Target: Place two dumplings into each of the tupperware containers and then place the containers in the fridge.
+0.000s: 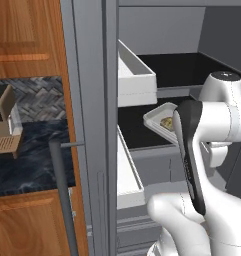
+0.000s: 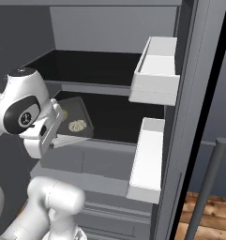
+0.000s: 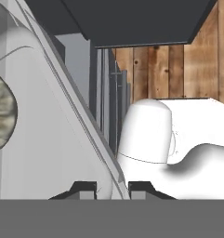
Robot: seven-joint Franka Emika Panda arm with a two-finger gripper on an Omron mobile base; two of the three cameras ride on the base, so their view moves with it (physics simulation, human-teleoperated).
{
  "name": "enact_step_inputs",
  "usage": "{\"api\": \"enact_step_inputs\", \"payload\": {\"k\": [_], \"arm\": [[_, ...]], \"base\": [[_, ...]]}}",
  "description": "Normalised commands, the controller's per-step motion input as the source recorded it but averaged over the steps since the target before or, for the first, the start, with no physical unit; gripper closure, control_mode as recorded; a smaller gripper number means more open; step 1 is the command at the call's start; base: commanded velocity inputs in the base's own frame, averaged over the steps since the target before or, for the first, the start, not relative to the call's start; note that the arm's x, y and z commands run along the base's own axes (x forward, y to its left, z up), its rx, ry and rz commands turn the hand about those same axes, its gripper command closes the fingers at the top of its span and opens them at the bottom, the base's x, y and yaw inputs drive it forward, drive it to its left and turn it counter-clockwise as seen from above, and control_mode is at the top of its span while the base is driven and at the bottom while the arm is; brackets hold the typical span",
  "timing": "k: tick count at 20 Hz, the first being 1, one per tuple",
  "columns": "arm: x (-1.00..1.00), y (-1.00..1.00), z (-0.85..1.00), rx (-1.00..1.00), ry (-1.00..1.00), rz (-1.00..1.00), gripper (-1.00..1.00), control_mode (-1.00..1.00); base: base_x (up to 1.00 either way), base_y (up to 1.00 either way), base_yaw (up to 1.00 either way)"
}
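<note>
At the far left of the left base view, a wooden cabinet (image 1: 27,40) is standing beside the open fridge (image 1: 92,125). Moving right, white door bins (image 1: 134,75) are jutting from the fridge door. Right of them, a tupperware container (image 1: 157,119) carrying dumplings (image 1: 167,123) is held in the air in front of the dark middle shelf (image 1: 137,127). The gripper (image 3: 111,189) is pinching the tray's rim, its jaws nearly closed on it. At the right, the white arm (image 1: 227,115) is reaching into the fridge. Judging from this, the placing step is under way: next, the tray probably needs moving deeper, then releasing.
</note>
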Motion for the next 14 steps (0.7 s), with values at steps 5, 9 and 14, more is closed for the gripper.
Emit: {"api": "enact_step_inputs", "payload": {"k": [5,9,14], "arm": [[0.0,0.0,0.0,0.0,0.0,0.0,1.0,1.0],[0.0,0.0,0.0,0.0,0.0,0.0,1.0,-1.0],[-0.04,-0.16,0.01,0.0,-0.07,0.0,1.0,-1.0]], "base": [[0.03,-0.08,0.0],[0.0,0.0,0.0],[0.0,0.0,0.0]]}}
